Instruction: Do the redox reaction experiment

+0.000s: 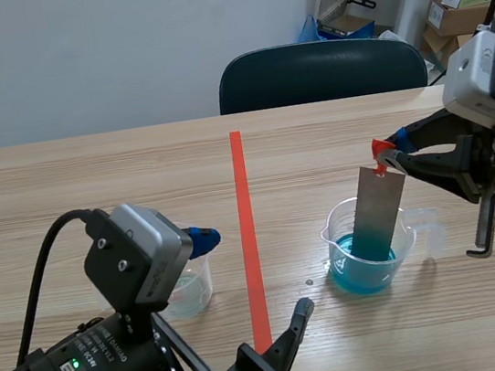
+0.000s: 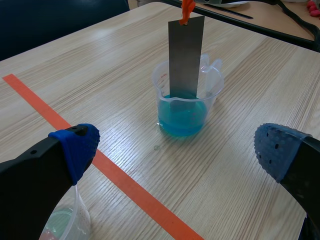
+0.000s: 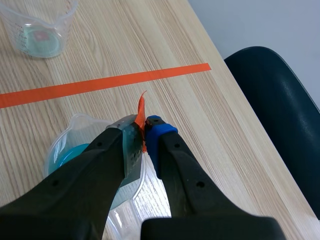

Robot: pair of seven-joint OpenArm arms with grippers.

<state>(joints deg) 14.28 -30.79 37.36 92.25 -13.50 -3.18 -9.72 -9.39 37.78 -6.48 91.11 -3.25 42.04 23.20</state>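
Note:
A grey metal strip (image 1: 380,211) with an orange-red tab (image 1: 380,154) at its top stands tilted in a clear beaker (image 1: 370,247), its lower end in blue liquid (image 1: 363,269). My right gripper (image 1: 395,155) is shut on the tab from the right. In the right wrist view the fingers (image 3: 160,132) pinch the tab (image 3: 141,117) above the beaker (image 3: 75,145). The strip (image 2: 185,55) and beaker (image 2: 186,102) lie ahead of my left gripper (image 2: 175,150), which is open with nothing between its pads. A second beaker (image 1: 191,286) of pale liquid sits beside the left arm.
An orange-red tape line (image 1: 248,231) runs down the table between the two beakers. A dark chair (image 1: 320,72) stands behind the far table edge. Cardboard boxes (image 1: 458,13) sit at the back right.

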